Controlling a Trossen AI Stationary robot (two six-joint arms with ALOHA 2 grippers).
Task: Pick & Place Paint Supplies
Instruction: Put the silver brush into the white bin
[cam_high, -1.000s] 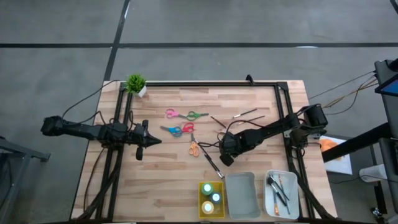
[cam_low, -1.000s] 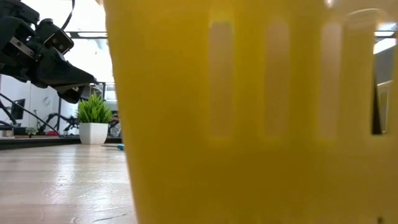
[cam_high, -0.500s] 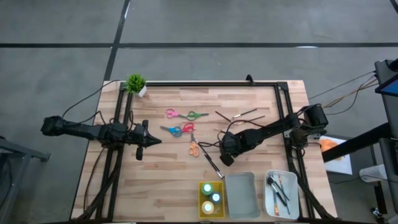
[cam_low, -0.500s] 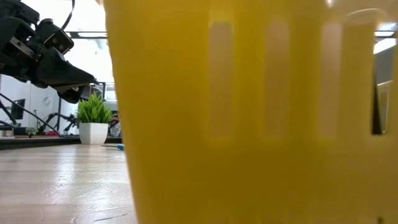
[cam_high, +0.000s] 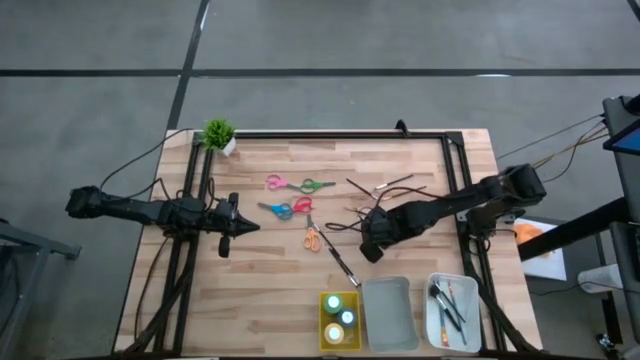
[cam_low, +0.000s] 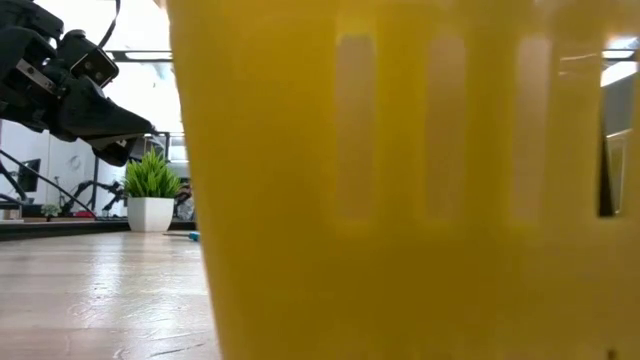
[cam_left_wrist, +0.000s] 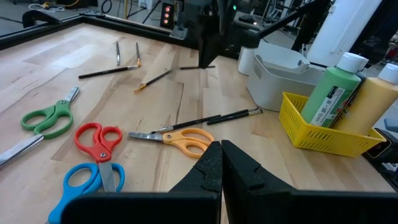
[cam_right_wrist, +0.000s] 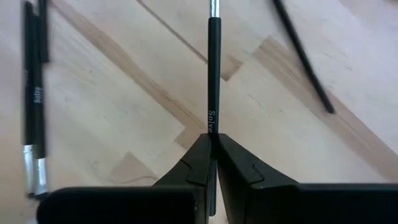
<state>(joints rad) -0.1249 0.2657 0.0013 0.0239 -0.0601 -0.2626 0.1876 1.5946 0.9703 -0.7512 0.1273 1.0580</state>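
Observation:
My right gripper (cam_high: 370, 238) is over the table's middle, shut on a thin black brush (cam_high: 343, 226). It also shows far off in the left wrist view (cam_left_wrist: 208, 59). My left gripper (cam_high: 240, 227) hangs shut over the table's left part, touching nothing. More thin brushes (cam_high: 398, 182) lie flat on the wood, and two lie side by side (cam_high: 342, 264). Pink-green scissors (cam_high: 300, 184), blue-red scissors (cam_high: 285, 209) and orange scissors (cam_high: 313, 237) lie flat between the arms. Paint bottles (cam_high: 340, 318) stand in the yellow tray (cam_high: 326, 300). My right gripper pinches the brush's black shaft (cam_right_wrist: 214, 121) between its two fingers, coming from above and pointing down. The fingers lie across the shaft. The brush is lifted clear of the table and roughly level (cam_left_wrist: 194, 66). Its metal ferrule end (cam_right_wrist: 214, 7) sticks out ahead of the fingers.
A grey tray (cam_high: 388, 312) and a white tray (cam_high: 470, 305) holding brushes sit at the near edge beside the yellow tray, which fills most of the low view (cam_low: 400, 180). A small potted plant (cam_high: 219, 135) stands at the far left corner. A black frame (cam_high: 330, 135) borders the table.
My right arm has drawn back a little toward the table's right edge, and its gripper has shifted slightly the same way with the brush.

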